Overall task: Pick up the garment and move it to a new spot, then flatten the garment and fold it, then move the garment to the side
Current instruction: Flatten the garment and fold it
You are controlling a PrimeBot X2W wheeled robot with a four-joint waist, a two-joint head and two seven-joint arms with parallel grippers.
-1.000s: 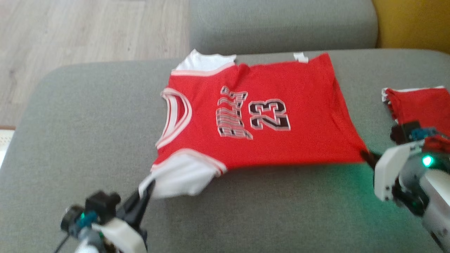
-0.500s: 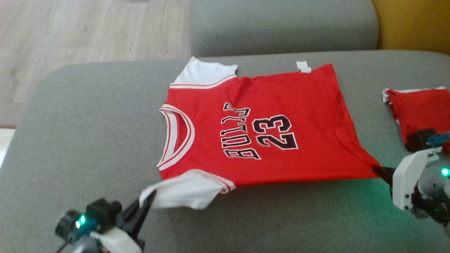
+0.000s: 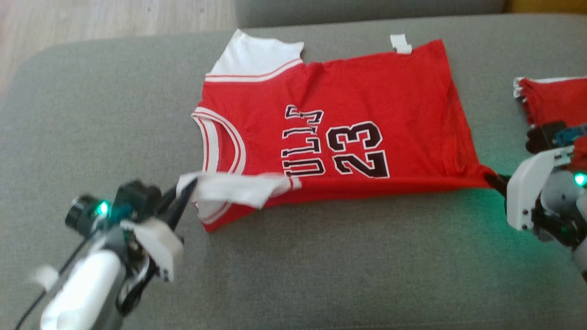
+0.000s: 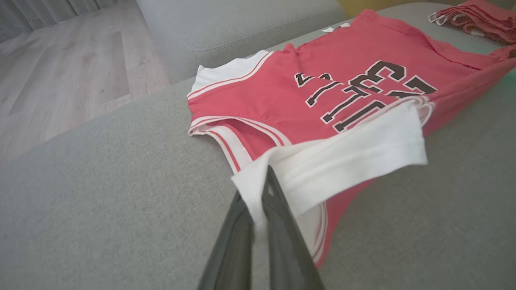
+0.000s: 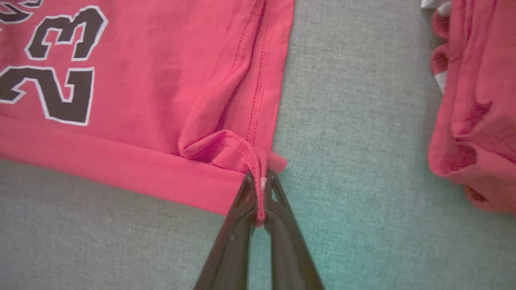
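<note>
**Near edge of the jersey lifted over its front**

Since a second ago the left gripper [image 3: 185, 195] has moved a little across the cushion. It has carried the near white sleeve [image 3: 238, 188] over the jersey [image 3: 367, 105]. That sleeve, which was held stretched out beside the collar, now hangs across the chest print and hides its first letter. (The head camera has tipped down too, so the whole scene sits higher in that view.) The right gripper [image 3: 495, 179] has kept its place at the hem corner.

A grey couch seat [image 3: 321, 266] spans the head view, with wooden floor [image 3: 114, 18] beyond its far left corner. The jersey lies in the middle of the seat, number 23 facing up, collar toward the robot's left and hem toward its right. Its far half rests flat. Its near long edge is raised and turned over between the two grippers. A second red garment [image 3: 555, 98] lies bunched on the seat near the jersey's hem but apart from it, just behind the right wrist.

The left gripper's fingers are pressed together on the edge of the sleeve cuff, with white cloth pinched between them in the left wrist view. The right gripper's fingers are likewise closed, clamping a fold of red hem at the near corner. A small white tag [image 3: 401, 43] sticks out at the far hem corner.
</note>
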